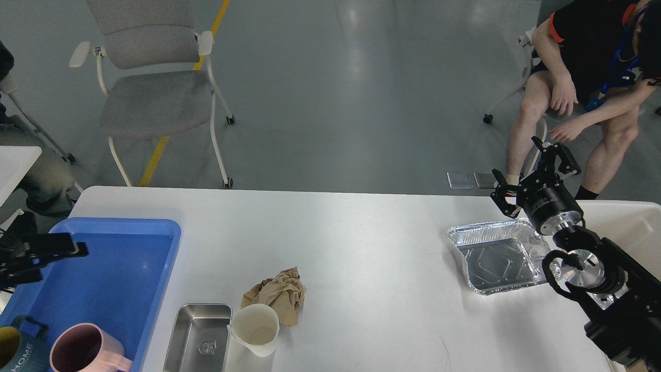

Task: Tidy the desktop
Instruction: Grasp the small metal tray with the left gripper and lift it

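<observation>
The white desktop carries a blue tray at the left. A pink mug and a dark teal mug with a yellow inside stand at the tray's near end. My left gripper hovers over the tray's left side, open and empty. A steel tray, a white measuring cup and a crumpled brown paper lie at front centre. A foil tray sits at the right. My right gripper is open and empty above the table's far edge, behind the foil tray.
A beige bin stands at the right edge behind my right arm. A grey chair stands beyond the table at the left. A seated person is beyond the table at the right.
</observation>
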{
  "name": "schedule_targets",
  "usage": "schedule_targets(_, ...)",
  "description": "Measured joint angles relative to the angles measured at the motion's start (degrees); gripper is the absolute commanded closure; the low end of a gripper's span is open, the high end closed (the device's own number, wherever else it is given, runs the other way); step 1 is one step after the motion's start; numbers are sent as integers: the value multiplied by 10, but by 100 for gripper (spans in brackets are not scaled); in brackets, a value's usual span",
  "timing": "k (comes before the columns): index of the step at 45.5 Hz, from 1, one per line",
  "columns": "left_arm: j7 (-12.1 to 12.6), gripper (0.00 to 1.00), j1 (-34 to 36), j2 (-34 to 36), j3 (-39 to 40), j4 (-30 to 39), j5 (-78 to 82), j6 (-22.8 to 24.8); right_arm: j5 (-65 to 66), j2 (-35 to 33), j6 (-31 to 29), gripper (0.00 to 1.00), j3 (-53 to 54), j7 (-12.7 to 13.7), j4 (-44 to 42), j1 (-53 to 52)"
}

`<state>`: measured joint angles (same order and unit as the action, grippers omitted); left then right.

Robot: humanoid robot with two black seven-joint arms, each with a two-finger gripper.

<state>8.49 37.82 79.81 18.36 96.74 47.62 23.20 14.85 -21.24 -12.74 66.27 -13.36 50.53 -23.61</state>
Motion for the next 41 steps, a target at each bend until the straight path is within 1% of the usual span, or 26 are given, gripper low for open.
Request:
schedule_targets(3,10,2,-4,-46,-3,-3,26,-11,0,2,0,0,0,0,1,5)
schedule_targets(8,46,3,-15,-117,-24,-18,47,-38,0,3,0,0,0,0,3,10)
schedule_targets(11,67,4,-20,-162,-50,-35,51,-61,0,2,0,0,0,0,3,11)
schedule_targets(13,73,4,-22,-184,-67,-46,52,-73,0,1,0,0,0,0,4,11)
schedule_targets(16,76,4,-22,-213,-91,-64,53,-87,0,2,0,0,0,0,4,11)
schedule_targets(20,78,8,-22,-249,-112,-88,54,-99,0,3,0,0,0,0,4,11)
schedule_targets(27,77,16,-30,-281,-119,-114,61,-106,0,1,0,0,0,0,4,12)
schedule_targets(33,76,17,-43,-315,-119,-137,65,-111,0,0,0,0,0,0,4,12)
schedule_targets(36,76,22,-51,-324,-119,-146,70,-114,0,0,0,0,0,0,3,12)
schedule_targets(39,77,24,-58,-329,-119,-152,78,-118,0,-1,0,0,0,0,2,12)
schedule_targets(41,78,30,-62,-330,-119,-155,83,-120,0,-2,0,0,0,0,2,12)
